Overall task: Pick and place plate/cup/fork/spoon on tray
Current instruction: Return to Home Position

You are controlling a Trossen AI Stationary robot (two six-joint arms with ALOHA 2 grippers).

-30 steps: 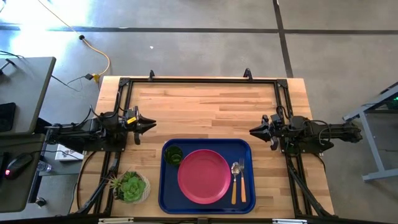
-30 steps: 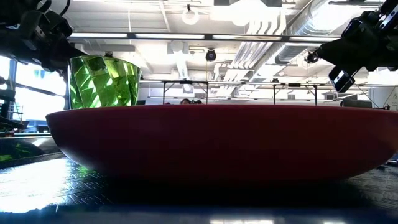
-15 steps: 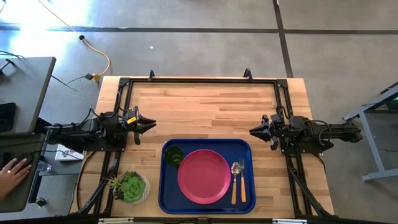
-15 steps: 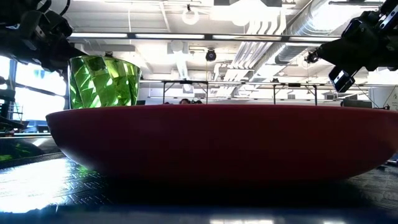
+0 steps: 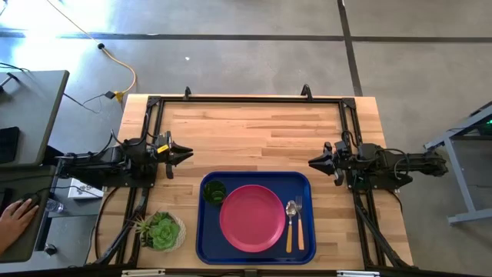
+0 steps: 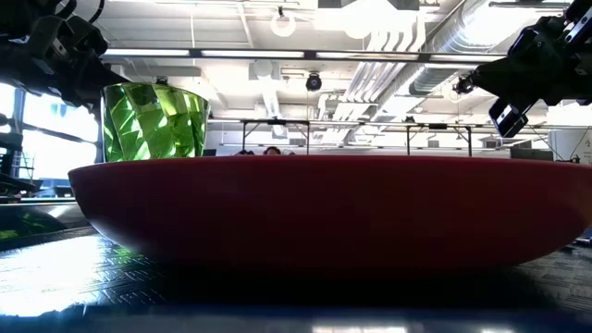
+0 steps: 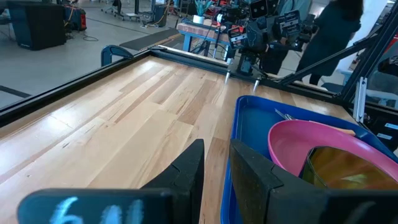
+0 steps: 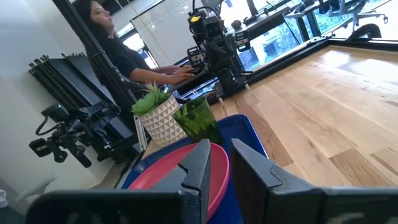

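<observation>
On the table, near edge: large dark-blue rectangular plastic tray [image 5: 208,248] with rounded corners and raised rim, lying flat on the light wooden table [image 5: 254,131].
Plate: round flat pink-magenta plate [image 5: 252,218] with raised rim, resting in the middle of the tray; fills most of the low view.
Cup: small translucent dark-green tumbler [image 5: 214,191], upright in the tray's far left corner, just beside the plate's rim; seen behind the plate in the low view [image 6: 153,121].
Spoon: small spoon with round silver bowl and orange-tan handle [image 5: 290,225], lying on the tray just right of the plate, bowl toward the far side.
Fork: small fork with silver tines and orange handle [image 5: 299,225], lying parallel to the spoon on its right, close beside it, near the tray's right rim.
Left gripper [image 5: 184,154]: held off the tray at the table's left side, pointing toward the centre; fingers [image 7: 185,173] close together with only a narrow gap, grasping nothing.
Right gripper [image 5: 314,162]: held at the table's right side, beyond the tray's far right corner, pointing toward the centre; fingers [image 8: 198,163] likewise nearly together, grasping nothing.
Beside the tray: leafy green succulent in a pale patterned pot [image 5: 161,231], on the table's near left corner, apart from the tray.
Off the table, far left: a person's hand [image 5: 14,218] resting on a grey desk [image 5: 34,104].
</observation>
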